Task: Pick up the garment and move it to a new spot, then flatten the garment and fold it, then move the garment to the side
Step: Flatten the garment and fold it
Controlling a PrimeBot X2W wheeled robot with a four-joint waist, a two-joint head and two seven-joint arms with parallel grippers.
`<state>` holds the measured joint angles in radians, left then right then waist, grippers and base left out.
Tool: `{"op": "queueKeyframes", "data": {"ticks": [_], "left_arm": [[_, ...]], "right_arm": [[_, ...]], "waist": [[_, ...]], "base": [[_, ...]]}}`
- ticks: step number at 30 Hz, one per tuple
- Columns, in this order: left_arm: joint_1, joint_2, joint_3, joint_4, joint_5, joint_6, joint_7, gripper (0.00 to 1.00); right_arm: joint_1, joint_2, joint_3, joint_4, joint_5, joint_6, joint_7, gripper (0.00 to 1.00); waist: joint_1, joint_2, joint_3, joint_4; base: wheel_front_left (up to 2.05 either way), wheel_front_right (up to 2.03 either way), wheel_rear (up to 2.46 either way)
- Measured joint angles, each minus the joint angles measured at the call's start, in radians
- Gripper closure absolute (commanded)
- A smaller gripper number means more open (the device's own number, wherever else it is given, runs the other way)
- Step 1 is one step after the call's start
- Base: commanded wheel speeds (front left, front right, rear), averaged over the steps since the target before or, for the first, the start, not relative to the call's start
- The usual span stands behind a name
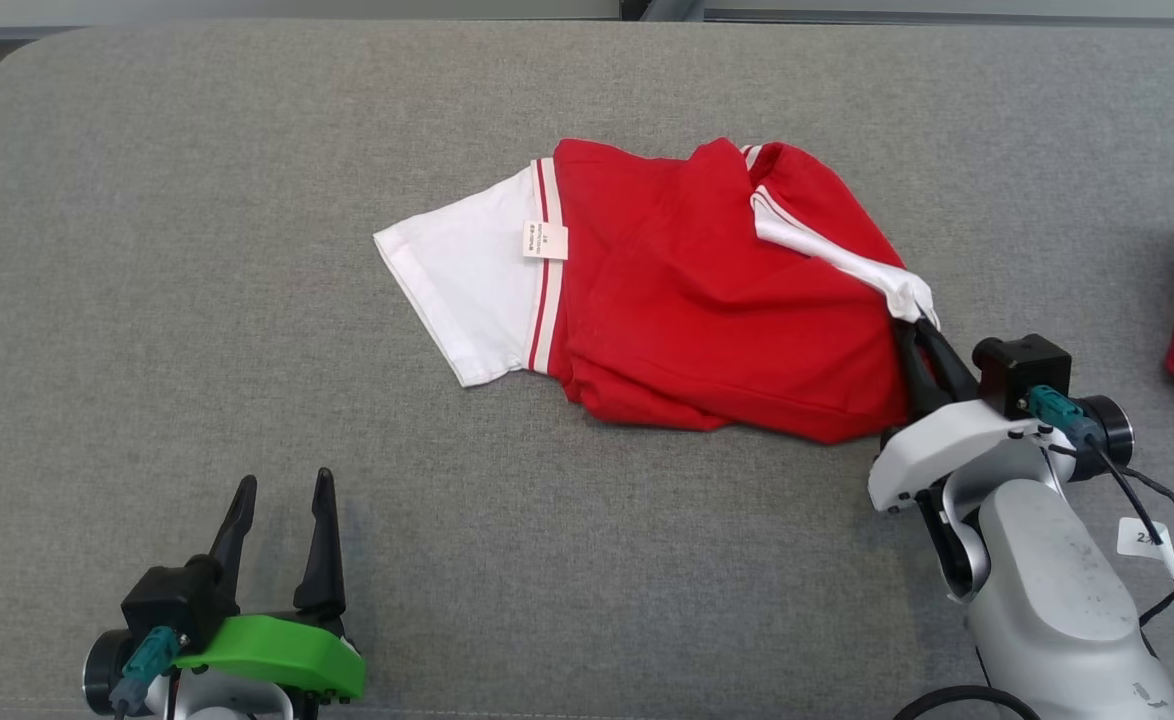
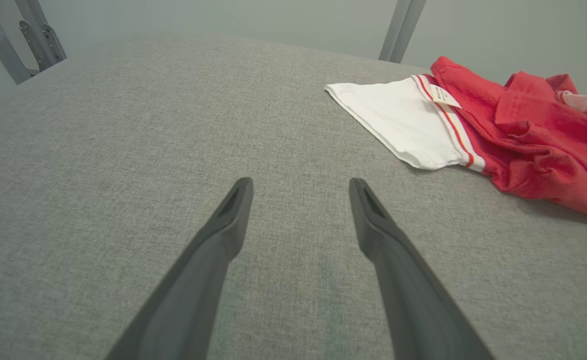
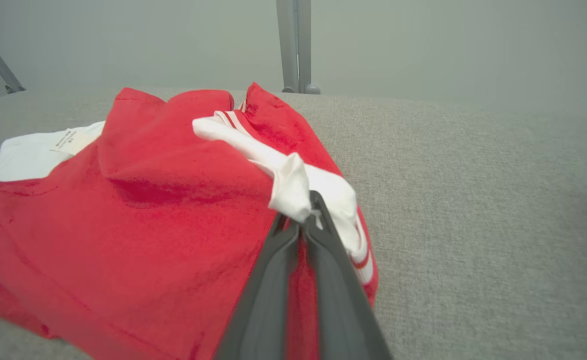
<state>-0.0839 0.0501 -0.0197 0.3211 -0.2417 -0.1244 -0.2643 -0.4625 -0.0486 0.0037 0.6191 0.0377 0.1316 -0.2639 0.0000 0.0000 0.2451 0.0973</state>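
Right gripper [image 1: 919,330], clamped on the thin white sleeve end [image 1: 902,285] of the crumpled red garment [image 1: 727,310] lying mid-way across the grey padded surface [image 1: 197,300], risks losing that small bite if lifting drags the bunched fabric's full weight.

The garment [image 1: 707,300] is a red shirt with white, red-striped sleeves. It lies rumpled and folded over itself near the middle of the grey padded table [image 1: 197,250]. One sleeve lies flat toward the table's left side; the other is bunched up toward its right.
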Motion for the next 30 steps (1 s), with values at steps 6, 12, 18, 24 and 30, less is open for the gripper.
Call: {"op": "queueKeyframes", "data": {"ticks": [6, 12, 18, 24, 30], "left_arm": [[0.001, 0.000, -0.005, 0.004, -0.003, 0.000, 0.000, 0.00], [0.003, 0.000, -0.011, 0.013, -0.005, 0.000, 0.000, 0.00], [0.006, 0.000, -0.020, 0.029, -0.013, 0.000, 0.000, 0.00], [0.007, 0.000, -0.055, 0.046, -0.028, -0.002, 0.000, 0.00], [0.007, 0.000, -0.084, 0.068, -0.050, -0.003, 0.000, 0.00]], "right_arm": [[0.032, 0.000, -0.007, -0.079, 0.070, 0.000, 0.000, 1.00], [0.029, 0.001, -0.041, -0.199, 0.134, 0.000, 0.001, 1.00], [-0.064, -0.006, -0.099, -0.334, 0.112, 0.000, 0.001, 1.00], [-0.189, -0.025, -0.068, -0.450, 0.067, -0.001, 0.001, 1.00], [-0.259, -0.014, 0.082, -0.464, 0.045, -0.001, 0.001, 1.00]], "waist": [[0.0000, 0.0000, -0.016, -0.018], [0.0000, 0.0000, -0.036, -0.036], [0.0000, 0.0000, -0.058, -0.043], [0.0000, 0.0000, -0.064, -0.020], [0.0000, 0.0000, -0.058, 0.017]], "base": [[0.00, 0.00, 0.00], [0.00, 0.00, 0.00], [0.00, 0.00, 0.00], [0.00, 0.00, 0.00], [0.00, 0.00, 0.00]]}}
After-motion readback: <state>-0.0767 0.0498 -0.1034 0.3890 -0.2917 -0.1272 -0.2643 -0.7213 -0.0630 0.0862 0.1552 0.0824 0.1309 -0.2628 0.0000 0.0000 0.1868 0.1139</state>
